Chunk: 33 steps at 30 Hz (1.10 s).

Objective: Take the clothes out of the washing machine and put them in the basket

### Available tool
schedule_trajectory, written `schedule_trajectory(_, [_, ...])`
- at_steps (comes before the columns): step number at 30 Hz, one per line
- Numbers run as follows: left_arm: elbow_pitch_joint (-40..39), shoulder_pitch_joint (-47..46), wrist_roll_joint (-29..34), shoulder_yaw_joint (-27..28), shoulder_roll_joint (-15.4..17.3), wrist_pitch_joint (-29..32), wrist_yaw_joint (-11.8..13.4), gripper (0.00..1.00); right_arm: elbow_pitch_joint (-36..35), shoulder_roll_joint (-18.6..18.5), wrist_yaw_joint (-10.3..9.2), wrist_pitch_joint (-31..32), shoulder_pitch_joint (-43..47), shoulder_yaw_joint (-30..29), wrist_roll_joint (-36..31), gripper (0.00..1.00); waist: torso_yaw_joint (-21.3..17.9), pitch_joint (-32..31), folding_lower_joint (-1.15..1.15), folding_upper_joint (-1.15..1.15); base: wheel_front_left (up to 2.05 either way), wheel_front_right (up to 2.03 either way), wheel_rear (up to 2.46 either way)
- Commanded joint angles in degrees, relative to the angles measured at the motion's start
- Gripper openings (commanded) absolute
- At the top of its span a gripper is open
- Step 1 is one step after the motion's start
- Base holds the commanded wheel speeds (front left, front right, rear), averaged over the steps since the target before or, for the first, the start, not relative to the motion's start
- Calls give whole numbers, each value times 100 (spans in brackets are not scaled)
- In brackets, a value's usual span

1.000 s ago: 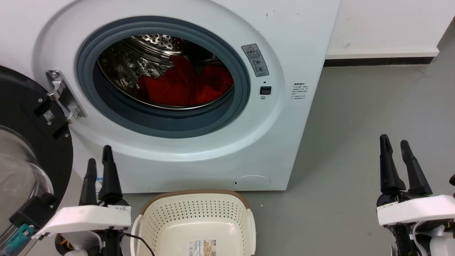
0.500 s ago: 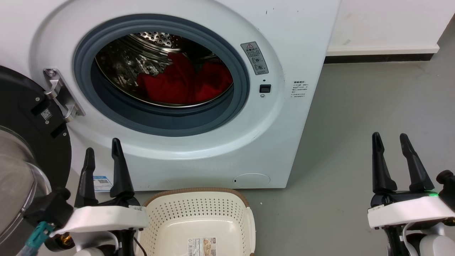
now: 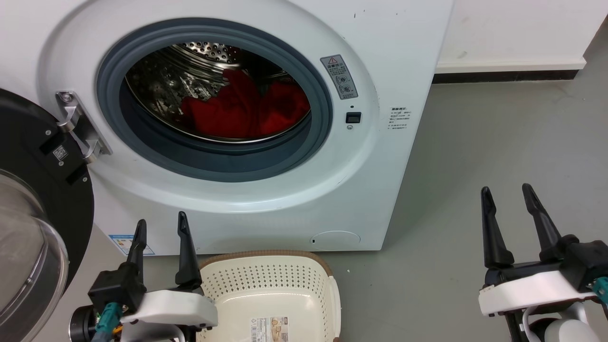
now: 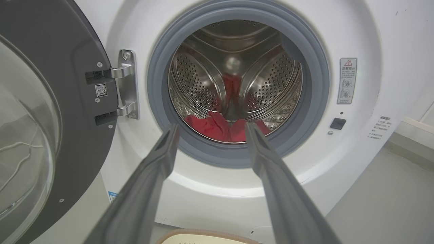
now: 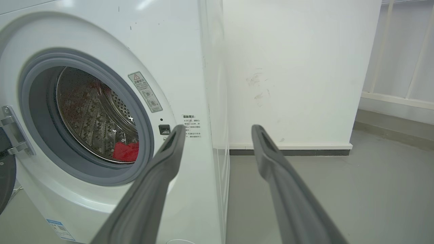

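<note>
The clothes [image 3: 244, 111] lie inside the washing machine [image 3: 389, 47], well beyond the spread, empty left end effector [image 3: 161, 218].

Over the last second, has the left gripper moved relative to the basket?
Yes. In the head view the left gripper slid right and slightly down, from beside the basket to overlapping its left rim, while the basket barely shifted.

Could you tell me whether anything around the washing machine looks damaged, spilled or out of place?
Nothing serious stands out. The washing machine has small dark specks near its top corner, and the wall beside it carries faint scuff marks. The clothes lie in the drum and the basket stands upright.
</note>
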Motion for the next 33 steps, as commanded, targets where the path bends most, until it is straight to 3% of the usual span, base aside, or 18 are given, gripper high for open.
schedule_trajectory(1, [-46,-68,188,-98,91,-57,115,100,-22,-22,-1,-57,34,10,-215,100,-1,1,0,0,0,0,0])
schedule_trajectory(9, [-53,-66,547,-518,358,-159,536,100,100,-21,-2,-163,67,118,-590,100,-12,-17,0,0,0,0,0])
schedule_trajectory(15, [-158,-33,565,-565,354,-240,523,100,185,-20,-2,-234,119,158,-685,100,-15,-21,0,0,0,0,0])
schedule_trajectory(18, [-252,25,523,-479,276,-269,331,100,252,-22,-2,-266,151,122,-756,100,-15,-22,0,0,0,0,0])
schedule_trajectory(26, [-114,234,469,-48,-76,-347,-559,100,298,-17,-2,-349,158,72,-941,100,-31,-22,0,0,0,0,0])
schedule_trajectory(29, [33,244,618,185,-206,-387,-939,100,343,-18,-2,-371,176,16,-898,100,-37,-30,0,0,0,0,0])
schedule_trajectory(33, [110,275,877,451,-353,-427,-1240,100,401,-18,-2,-424,189,-39,-922,100,-44,-41,0,0,0,0,0])
